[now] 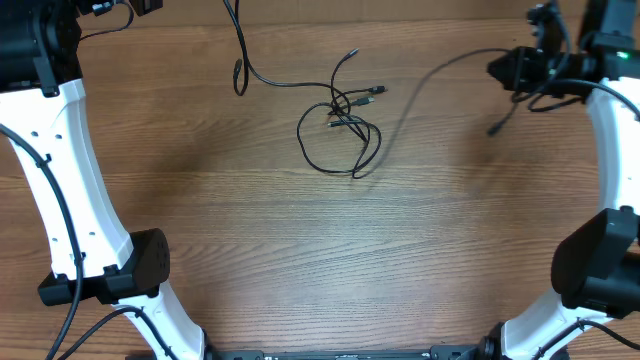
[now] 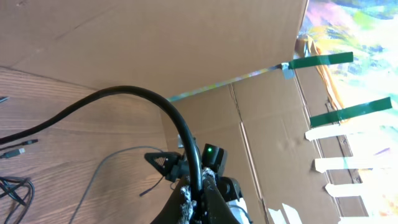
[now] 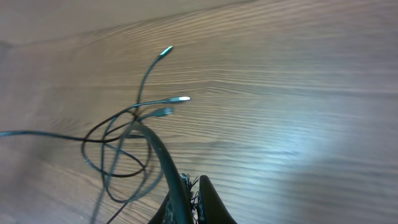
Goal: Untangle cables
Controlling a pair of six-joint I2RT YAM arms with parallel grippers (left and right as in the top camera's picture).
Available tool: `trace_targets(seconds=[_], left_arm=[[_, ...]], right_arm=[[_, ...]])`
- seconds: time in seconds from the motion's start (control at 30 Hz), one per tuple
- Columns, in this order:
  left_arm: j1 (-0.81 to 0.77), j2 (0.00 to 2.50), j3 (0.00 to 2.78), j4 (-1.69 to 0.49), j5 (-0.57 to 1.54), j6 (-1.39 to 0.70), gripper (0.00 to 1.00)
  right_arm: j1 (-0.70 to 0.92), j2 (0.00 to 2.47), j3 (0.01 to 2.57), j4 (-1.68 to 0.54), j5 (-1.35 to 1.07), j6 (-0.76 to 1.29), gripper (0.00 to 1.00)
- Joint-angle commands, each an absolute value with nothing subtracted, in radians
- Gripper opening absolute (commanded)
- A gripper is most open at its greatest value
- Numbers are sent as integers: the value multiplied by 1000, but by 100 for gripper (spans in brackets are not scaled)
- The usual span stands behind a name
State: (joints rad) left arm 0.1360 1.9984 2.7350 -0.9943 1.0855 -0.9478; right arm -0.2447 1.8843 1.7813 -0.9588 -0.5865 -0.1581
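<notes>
The cables [image 1: 345,125] are being shown as one loose knot of loops on the table [image 1: 300,260], at its far middle, between the two arms. The left gripper [image 2: 196,208] is being seen with its jaws together, clamped on the left strand [image 2: 124,93], which arches up and away from the fingers toward the knot. The right gripper [image 3: 189,202] is likewise being seen clamped, on the right strand [image 3: 157,148], which leads straight into the loops.

From the right gripper the knot is lying to the left; from the left gripper it is lying to the right. The two held strands are being stretched roughly along the left-right line, so a parting pull along that axis is being judged the move that matters. The right gripper is being seen nearer the knot, while the left one is being cut off by the far edge of the overhead view.

Two grippers and two held strands are being counted. Three plugs [image 3: 183,98] are being counted beside the knot in the right wrist view. The number of cords inside the knot cannot be told.
</notes>
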Motion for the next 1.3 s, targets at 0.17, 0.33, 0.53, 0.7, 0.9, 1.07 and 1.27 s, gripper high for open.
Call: trace_targets(seconds=[0.17, 0.33, 0.53, 0.7, 0.9, 1.07, 1.27], left_arm=[[146, 1974, 2752, -986, 1121, -953, 4], [140, 1974, 2752, -999, 1130, -874, 4], [136, 1972, 2752, -1303, 935, -453, 4], [101, 1972, 2752, -1508, 717, -194, 4], [52, 1972, 2752, -1574, 513, -41, 4], [18, 1972, 2752, -1585, 480, 95, 4], [6, 1972, 2752, -1620, 462, 162, 4]], right_arm=[[-509, 1855, 1789, -1021, -586, -165, 4], [-673, 1783, 1789, -1041, -712, -189, 4], [-789, 1638, 1797, -984, -847, -184, 4], [-804, 1559, 1836, -981, -876, -174, 4], [-807, 1496, 1920, -979, -878, -127, 4], [-806, 1459, 1921, -974, -901, -89, 7], [-806, 1453, 1921, -989, -1019, -33, 100]])
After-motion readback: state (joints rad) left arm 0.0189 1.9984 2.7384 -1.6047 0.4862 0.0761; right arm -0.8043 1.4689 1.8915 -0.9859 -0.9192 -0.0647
